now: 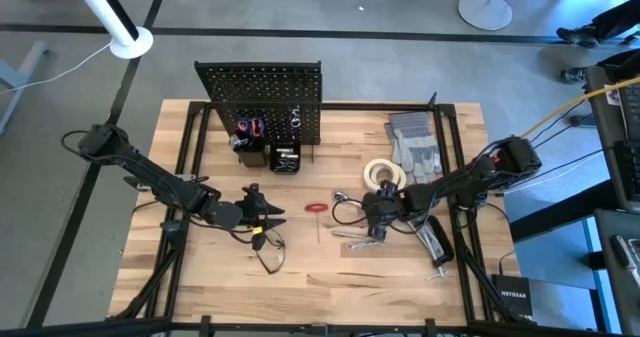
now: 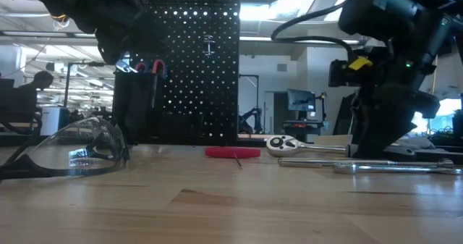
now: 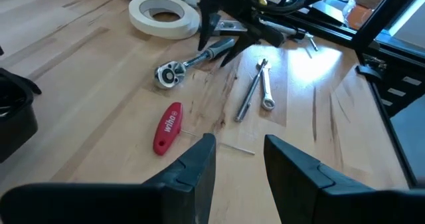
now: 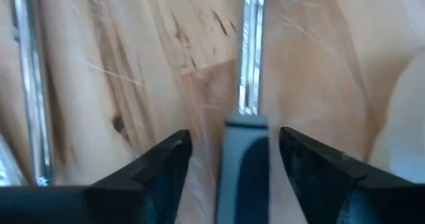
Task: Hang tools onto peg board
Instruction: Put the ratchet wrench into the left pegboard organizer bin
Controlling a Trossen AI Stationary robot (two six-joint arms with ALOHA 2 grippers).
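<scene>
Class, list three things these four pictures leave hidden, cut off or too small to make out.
1. Right wrist view: the grey-handled tool runs off the bottom edge.
2. Low view: the peg board top is cut off.
3. High view: what hangs on the board is too small to identify.

Safety glasses (image 2: 72, 153) left; red screwdriver (image 2: 232, 153), ratchet (image 2: 304, 145) before peg board (image 2: 192, 63).
</scene>
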